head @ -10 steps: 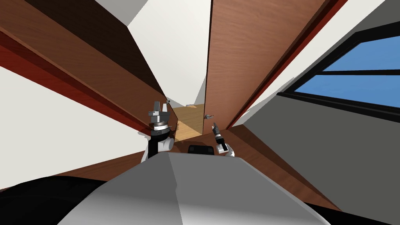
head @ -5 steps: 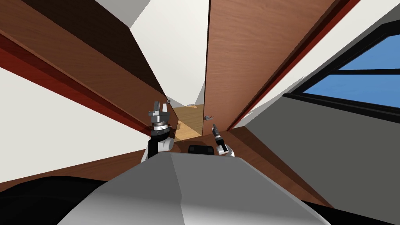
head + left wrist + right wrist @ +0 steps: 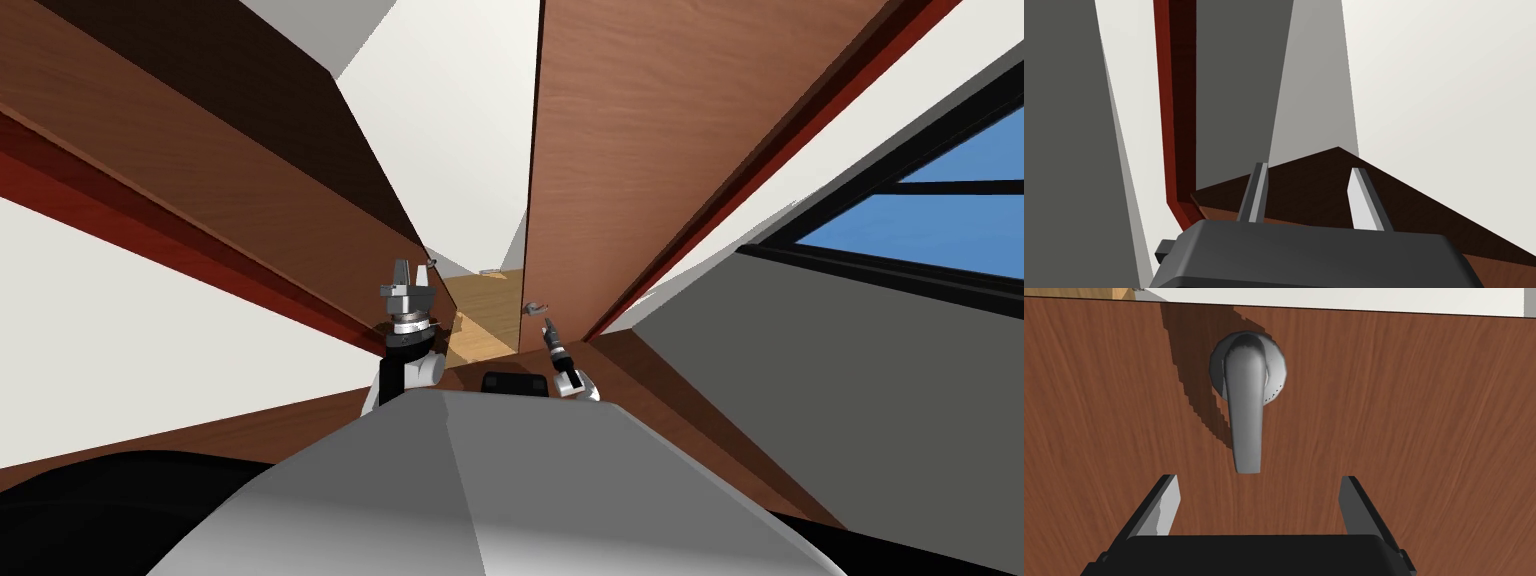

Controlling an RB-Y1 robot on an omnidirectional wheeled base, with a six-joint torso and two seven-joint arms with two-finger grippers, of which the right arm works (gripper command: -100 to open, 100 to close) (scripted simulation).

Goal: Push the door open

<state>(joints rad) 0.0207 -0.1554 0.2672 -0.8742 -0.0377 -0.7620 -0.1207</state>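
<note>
The reddish-brown wooden door (image 3: 620, 130) stands partly open on my right, with a gap to its left showing a light floor beyond. Its grey lever handle (image 3: 537, 306) (image 3: 1246, 418) sits close ahead of my right gripper (image 3: 546, 325) (image 3: 1259, 498), which is open and faces the door panel (image 3: 1424, 428) just short of the lever's tip. My left gripper (image 3: 402, 272) (image 3: 1311, 197) is raised at the left of the opening, open and holding nothing, near a second brown wooden panel (image 3: 230, 170).
A dark red door frame (image 3: 740, 150) runs along the door's right side. A grey wall with a blue window (image 3: 920, 210) lies to the right. White walls (image 3: 150, 320) flank the left. The light wooden floor (image 3: 485, 315) shows through the gap.
My right gripper has moved forward, closer to the lever handle. The head view has shifted slightly, so the window has slid to the right. The left arm has stayed put.
</note>
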